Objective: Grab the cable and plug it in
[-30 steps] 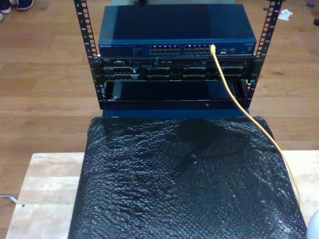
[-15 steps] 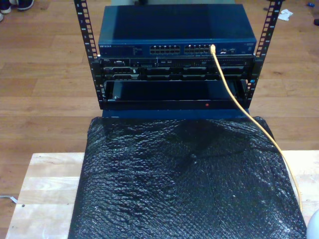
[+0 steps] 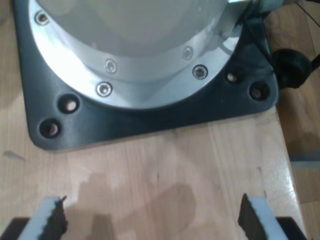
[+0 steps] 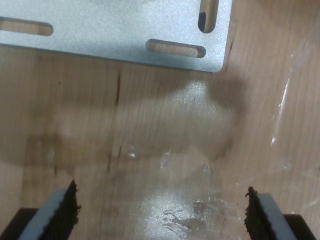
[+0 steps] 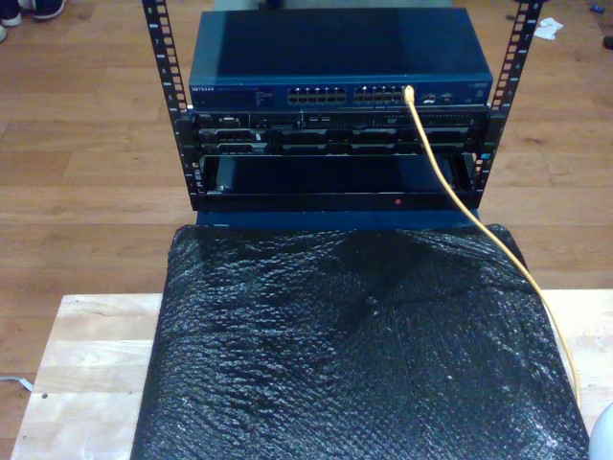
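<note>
The yellow cable [image 5: 460, 206] has its tip seated in a port [image 5: 409, 95] at the right end of the blue network switch [image 5: 340, 57] in the exterior view. From there it runs down across the black sheet [image 5: 354, 355] toward the exterior view's lower right. My first gripper [image 3: 150, 220] is open over bare wood, close to a round metal arm base [image 3: 130, 50] on a black plate. My second gripper [image 4: 161, 212] is open above a wooden tabletop, with a slotted metal plate [image 4: 115, 27] ahead of it. Neither holds anything.
The switch sits in a black rack [image 5: 335, 144] with more units below it, standing on a wood floor. The black bubble-wrap sheet covers most of the light wooden table [image 5: 86, 374]. A pale rounded arm part [image 5: 603, 436] shows at the exterior view's lower right corner.
</note>
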Robot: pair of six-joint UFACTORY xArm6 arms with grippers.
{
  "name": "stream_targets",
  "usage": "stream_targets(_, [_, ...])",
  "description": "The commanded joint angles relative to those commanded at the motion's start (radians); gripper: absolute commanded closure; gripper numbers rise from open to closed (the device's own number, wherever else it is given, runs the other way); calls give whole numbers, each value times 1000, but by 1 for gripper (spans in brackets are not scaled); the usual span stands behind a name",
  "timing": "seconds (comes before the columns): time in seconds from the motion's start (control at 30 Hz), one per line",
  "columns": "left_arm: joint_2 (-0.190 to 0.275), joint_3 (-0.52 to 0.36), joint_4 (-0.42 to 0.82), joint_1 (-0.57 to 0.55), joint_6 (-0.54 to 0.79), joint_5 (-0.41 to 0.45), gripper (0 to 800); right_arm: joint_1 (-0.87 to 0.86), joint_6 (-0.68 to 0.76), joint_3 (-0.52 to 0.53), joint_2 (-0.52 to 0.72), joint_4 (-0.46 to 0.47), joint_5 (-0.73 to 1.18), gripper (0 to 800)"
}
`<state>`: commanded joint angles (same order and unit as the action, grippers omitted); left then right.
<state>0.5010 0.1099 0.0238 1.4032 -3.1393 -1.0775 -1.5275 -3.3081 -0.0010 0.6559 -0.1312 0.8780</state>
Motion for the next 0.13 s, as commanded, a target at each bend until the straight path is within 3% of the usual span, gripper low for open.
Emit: stream_targets(0.13, [0, 0, 0, 0, 0, 0, 0, 0, 0, 0, 0, 0, 0, 2])
